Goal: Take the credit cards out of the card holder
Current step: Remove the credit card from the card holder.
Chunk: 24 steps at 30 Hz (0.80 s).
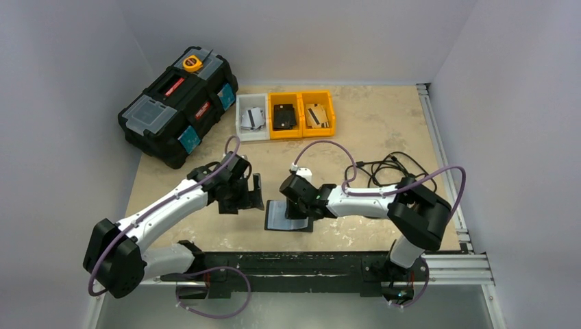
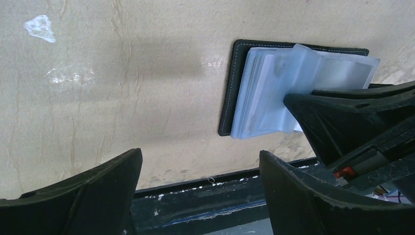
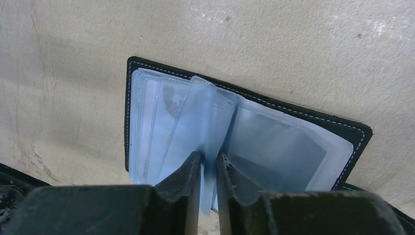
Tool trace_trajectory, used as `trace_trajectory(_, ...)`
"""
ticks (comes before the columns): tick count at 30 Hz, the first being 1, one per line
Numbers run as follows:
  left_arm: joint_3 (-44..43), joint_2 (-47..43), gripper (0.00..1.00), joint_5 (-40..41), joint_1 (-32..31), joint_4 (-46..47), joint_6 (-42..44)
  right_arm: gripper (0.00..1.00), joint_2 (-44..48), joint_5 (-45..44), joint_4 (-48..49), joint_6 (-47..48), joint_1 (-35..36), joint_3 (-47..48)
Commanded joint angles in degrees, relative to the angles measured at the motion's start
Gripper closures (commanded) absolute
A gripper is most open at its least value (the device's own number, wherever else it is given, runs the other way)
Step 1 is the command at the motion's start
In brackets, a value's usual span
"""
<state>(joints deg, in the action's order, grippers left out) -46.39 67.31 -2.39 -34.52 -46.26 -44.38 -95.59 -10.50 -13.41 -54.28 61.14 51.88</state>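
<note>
**Card holder** (image 1: 279, 218): black, lying open and flat on the table (image 1: 384, 130), near its 6 o'clock edge. From above, its 3 o'clock half is covered by the right arm.

**Right gripper** (image 3: 209, 166): over the holder, jaws nearly together, pinching one upright translucent plastic leaf (image 3: 201, 110) at the fold. The leaf's lower edge is hidden between the fingers.

**Credit cards** (image 3: 149, 129): pale shapes behind cloudy sleeves, number and outlines unclear. Whether the pinched leaf carries one cannot be told.

**Left gripper** (image 1: 250, 195): at the holder's 9 o'clock, jaws wide, holding nothing.
</note>
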Motion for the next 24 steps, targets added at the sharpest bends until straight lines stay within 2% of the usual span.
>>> trace_trajectory(1,0.49,1.37,0.13,-2.87,-1.24,4.03,-1.30,0.91,-1.15,1.77,2.71,-0.91,-0.26,-4.26)
trace_trajectory(5,-0.16,3.93,0.22,-4.60,-3.73,6.33,-2.38,0.96,-0.11,3.20,6.02,-0.18,-0.85,-6.92)
trace_trajectory(14,-5.07,11.44,0.54,-8.51,-7.05,11.18,-3.77,1.00,-0.85,4.76,8.41,0.69,-1.73,-8.67)
trace_trajectory(24,-6.70,16.79,0.72,-11.18,-7.84,14.70,-3.86,1.00,-0.77,5.62,9.96,0.76,-1.99,-9.81)
